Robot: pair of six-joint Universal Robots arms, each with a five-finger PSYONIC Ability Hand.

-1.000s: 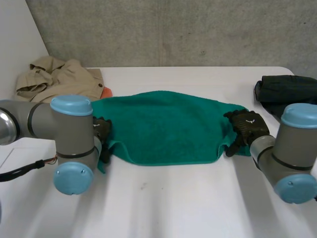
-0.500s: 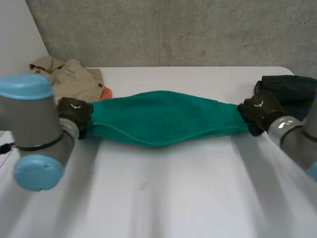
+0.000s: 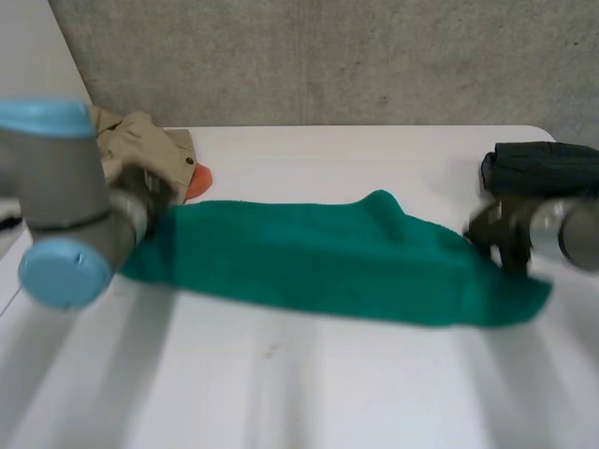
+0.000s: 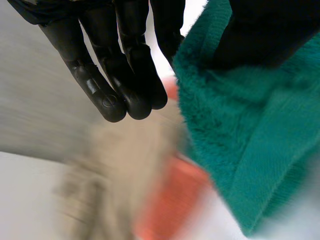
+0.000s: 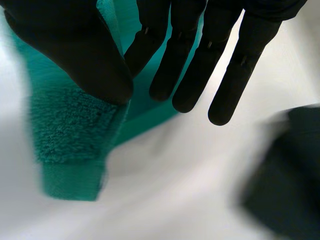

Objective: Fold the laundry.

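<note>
Towel (image 3: 318, 262) pinched at both ends by left hand (image 4: 125, 65) and right hand (image 5: 200, 60), stretched across mid-frame, likely to rise higher off tabletop (image 3: 281, 393).

Left hand (image 4: 116, 65), right hand (image 5: 197, 60) — fingers straight, thumbs pinching towel (image 3: 318, 257) ends; left arm (image 3: 61, 201), right arm (image 3: 573, 234) wide apart.

Long green towel (image 3: 318, 262), outstretched

towel (image 3: 318, 267) across table (image 3: 281, 393) middle, clothes heap (image 3: 140, 150) behind left, bundle (image 3: 543, 168) right
</note>
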